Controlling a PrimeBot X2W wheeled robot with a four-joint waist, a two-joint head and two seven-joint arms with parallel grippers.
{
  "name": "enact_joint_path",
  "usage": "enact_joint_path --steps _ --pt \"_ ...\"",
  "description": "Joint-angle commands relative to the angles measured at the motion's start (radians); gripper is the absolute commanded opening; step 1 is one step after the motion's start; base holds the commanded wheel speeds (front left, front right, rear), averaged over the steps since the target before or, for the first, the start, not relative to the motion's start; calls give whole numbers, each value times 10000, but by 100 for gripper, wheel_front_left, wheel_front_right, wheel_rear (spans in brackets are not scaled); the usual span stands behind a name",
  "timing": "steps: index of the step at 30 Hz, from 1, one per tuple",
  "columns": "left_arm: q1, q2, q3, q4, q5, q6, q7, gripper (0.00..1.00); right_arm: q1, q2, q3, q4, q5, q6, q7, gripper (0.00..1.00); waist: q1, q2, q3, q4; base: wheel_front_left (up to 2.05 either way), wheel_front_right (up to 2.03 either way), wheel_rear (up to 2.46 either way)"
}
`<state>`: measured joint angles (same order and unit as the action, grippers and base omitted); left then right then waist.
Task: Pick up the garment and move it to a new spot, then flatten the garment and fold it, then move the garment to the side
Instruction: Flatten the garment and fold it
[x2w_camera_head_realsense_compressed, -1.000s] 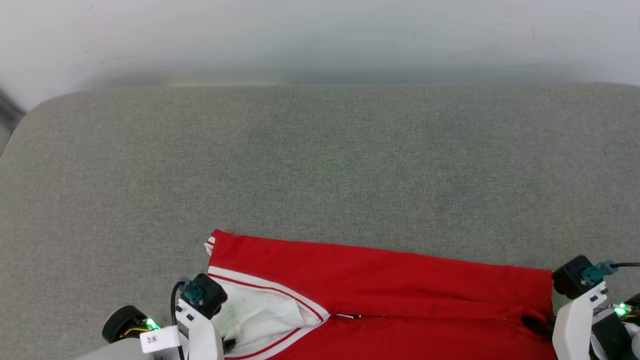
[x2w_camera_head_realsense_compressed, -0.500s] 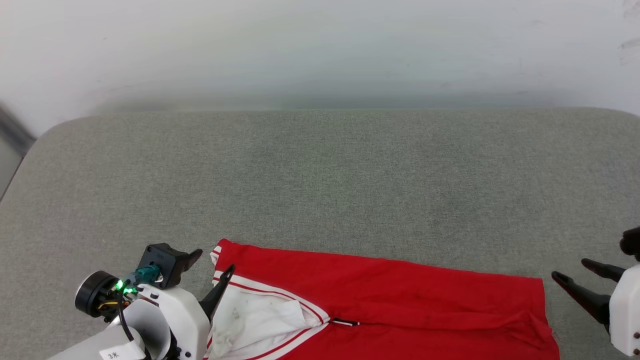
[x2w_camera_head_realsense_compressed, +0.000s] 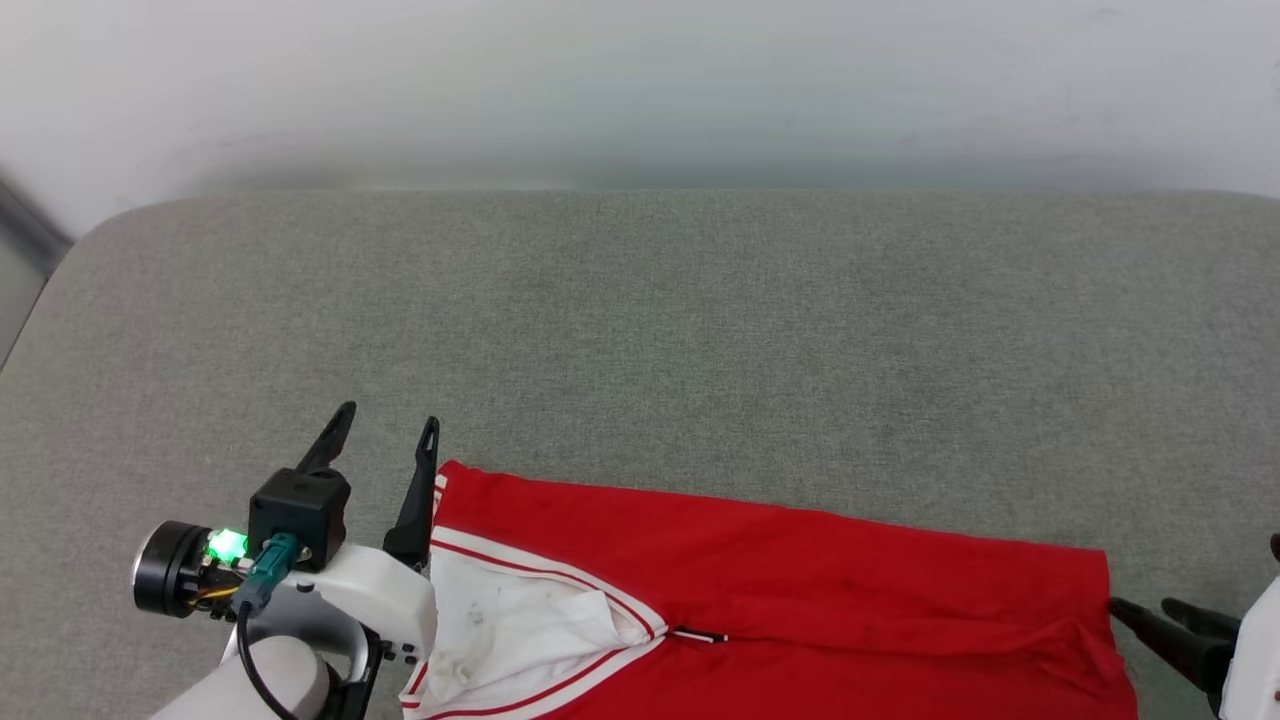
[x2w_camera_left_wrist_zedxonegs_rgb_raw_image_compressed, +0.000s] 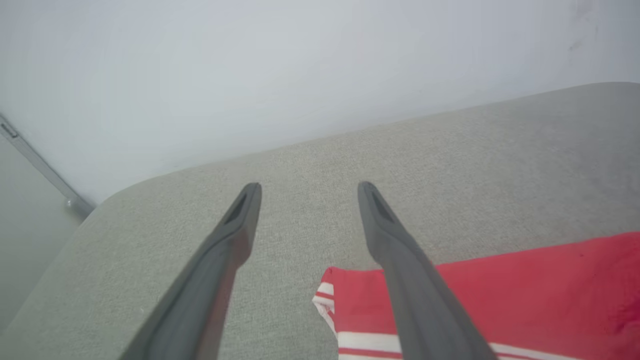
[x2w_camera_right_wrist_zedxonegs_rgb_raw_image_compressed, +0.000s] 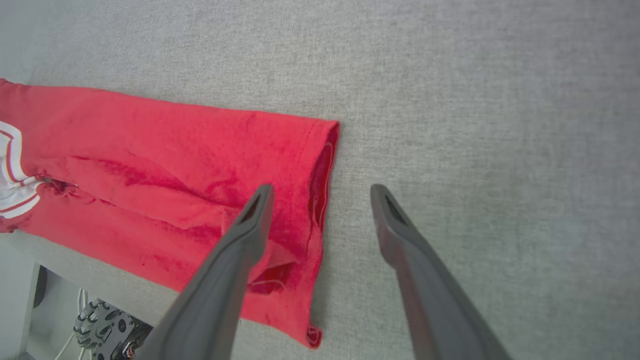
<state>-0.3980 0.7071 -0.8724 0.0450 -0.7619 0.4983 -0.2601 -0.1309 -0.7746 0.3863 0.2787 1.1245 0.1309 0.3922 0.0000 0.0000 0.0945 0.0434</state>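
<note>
White wrist shell (x2w_camera_head_realsense_compressed: 372, 592), black cable (x2w_camera_head_realsense_compressed: 243, 640), green light (x2w_camera_head_realsense_compressed: 226, 545), dark jaws.

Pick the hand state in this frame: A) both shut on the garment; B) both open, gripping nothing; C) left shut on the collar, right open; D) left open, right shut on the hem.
B: the left hand is spread wide over the grey cushion beside the striped corner of the garment, and the right hand is spread wide at the hem, pinching no cloth.
</note>
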Motion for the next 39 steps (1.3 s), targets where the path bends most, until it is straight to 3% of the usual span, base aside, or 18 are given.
enact_joint_path --steps 1,6,14,19,20,21,29,39 --pt "423 -201 390 -69 391 123 -62 100 164 146 -54 119 123 -4 112 100 0 0 99 84 0 0 0" --pt "1356 -1071 1999 -349 1739 191 -59 100 318 545 67 477 451 -4 674 100 0 0 289 242 0 0 0" --pt "2726 -2535 4042 -596 3820 -275 -49 100 267 1678 756 476 908 10 1397 100 0 0 459 393 0 0 0" --pt "3234 -3300 4993 -845 4780 -511 -49 100 174 1742 935 267 906 9 1395 100 0 0 451 443 0 0 0" --pt "3367 -3468 5194 -892 5007 -588 -49 100 127 1722 923 244 846 9 1279 39 0 0 439 447 0 0 0" --pt "3479 -3641 5400 -938 5177 -654 -49 100 79 1680 881 260 774 4 1156 0 0 0 423 452 0 0 0" --pt "4277 -4530 6362 -903 6237 -1452 -50 100 -73 1019 494 463 691 -5 673 0 0 0 82 425 0 0 0" --pt "4787 -4974 6848 -882 6938 -2190 -50 100 229 -443 25 712 450 -5 710 0 0 0 -431 285 0 0 0"
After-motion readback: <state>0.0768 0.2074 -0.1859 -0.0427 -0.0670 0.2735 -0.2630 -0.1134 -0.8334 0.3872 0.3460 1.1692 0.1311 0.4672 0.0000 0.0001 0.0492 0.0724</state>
